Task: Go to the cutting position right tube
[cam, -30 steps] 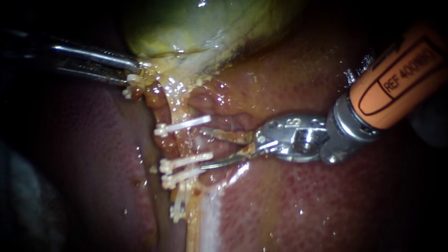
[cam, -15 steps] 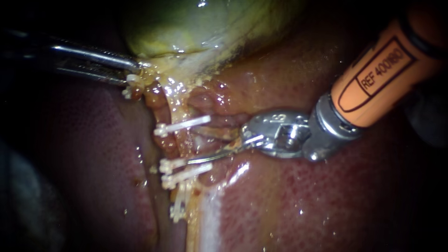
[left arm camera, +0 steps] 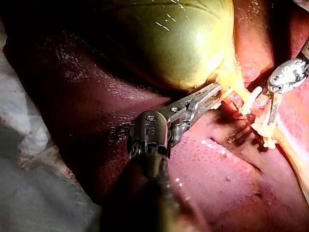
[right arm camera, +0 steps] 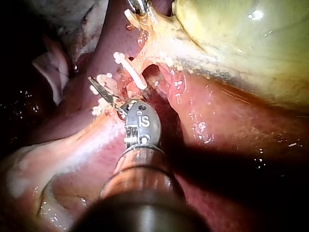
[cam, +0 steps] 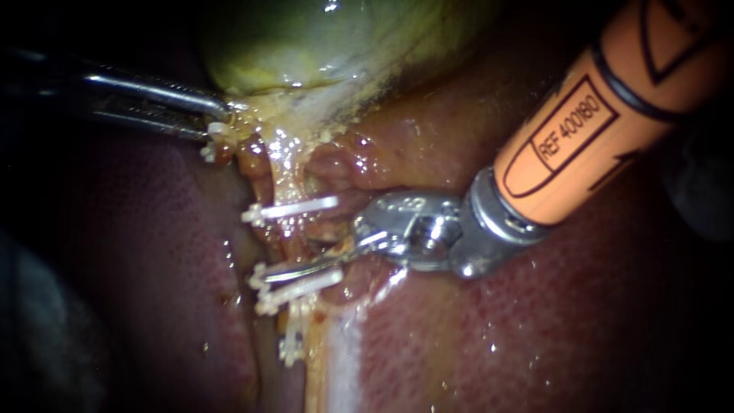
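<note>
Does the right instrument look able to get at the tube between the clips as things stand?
Likely yes: the right instrument lies across the tube between the upper clip and lower clips; nothing blocks it.

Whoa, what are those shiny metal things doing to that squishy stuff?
Two robot tools are working on a pig's liver and its green gallbladder. The left tool is clamped on the yellowish tissue at the gallbladder's neck. The right tool has thin blades. They are open and reach in among the white clips on a tube, with one blade lying right beside the lower clips.
</note>
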`<control>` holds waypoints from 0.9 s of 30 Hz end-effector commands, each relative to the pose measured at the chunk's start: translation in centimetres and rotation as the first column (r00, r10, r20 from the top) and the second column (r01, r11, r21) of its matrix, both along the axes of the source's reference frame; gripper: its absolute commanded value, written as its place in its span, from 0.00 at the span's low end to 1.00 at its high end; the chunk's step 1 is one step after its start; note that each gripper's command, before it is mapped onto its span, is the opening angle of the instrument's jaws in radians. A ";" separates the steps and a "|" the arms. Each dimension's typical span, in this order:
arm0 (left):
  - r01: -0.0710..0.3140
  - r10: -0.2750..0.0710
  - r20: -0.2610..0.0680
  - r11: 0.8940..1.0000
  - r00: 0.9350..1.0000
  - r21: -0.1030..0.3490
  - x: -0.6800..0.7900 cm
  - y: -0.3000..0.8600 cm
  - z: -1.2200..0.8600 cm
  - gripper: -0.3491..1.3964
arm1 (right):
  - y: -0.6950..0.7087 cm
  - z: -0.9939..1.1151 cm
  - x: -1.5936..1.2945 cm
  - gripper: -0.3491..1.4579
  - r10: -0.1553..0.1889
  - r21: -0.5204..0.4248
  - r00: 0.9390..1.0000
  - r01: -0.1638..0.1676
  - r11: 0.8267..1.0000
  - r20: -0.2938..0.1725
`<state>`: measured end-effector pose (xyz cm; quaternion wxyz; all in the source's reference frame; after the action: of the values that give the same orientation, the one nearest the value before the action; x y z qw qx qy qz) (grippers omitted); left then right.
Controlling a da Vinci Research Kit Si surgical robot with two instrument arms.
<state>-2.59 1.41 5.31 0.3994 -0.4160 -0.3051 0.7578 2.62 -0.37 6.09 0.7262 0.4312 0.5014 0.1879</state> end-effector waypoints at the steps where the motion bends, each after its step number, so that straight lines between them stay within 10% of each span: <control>1: 0.001 -0.001 -0.001 1.000 1.000 0.000 0.00 0.00 0.00 0.00 | -0.02 0.02 0.06 0.96 0.006 0.006 1.000 -0.006 1.000 -0.005; 14: 0.002 -0.002 -0.002 1.000 1.000 0.000 -0.01 0.00 0.00 0.00 | 0.01 0.00 0.35 0.95 0.087 0.060 0.995 -0.083 0.995 -0.053; 27: 0.001 -0.001 -0.001 1.000 1.000 0.000 0.00 0.00 0.00 0.00 | 0.01 -0.55 0.23 0.95 0.079 0.087 0.994 -0.072 0.994 -0.073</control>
<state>-2.59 1.40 5.31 0.4004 -0.4154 -0.3045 0.7579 2.85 -0.37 5.50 0.6780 0.4506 0.5376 0.2197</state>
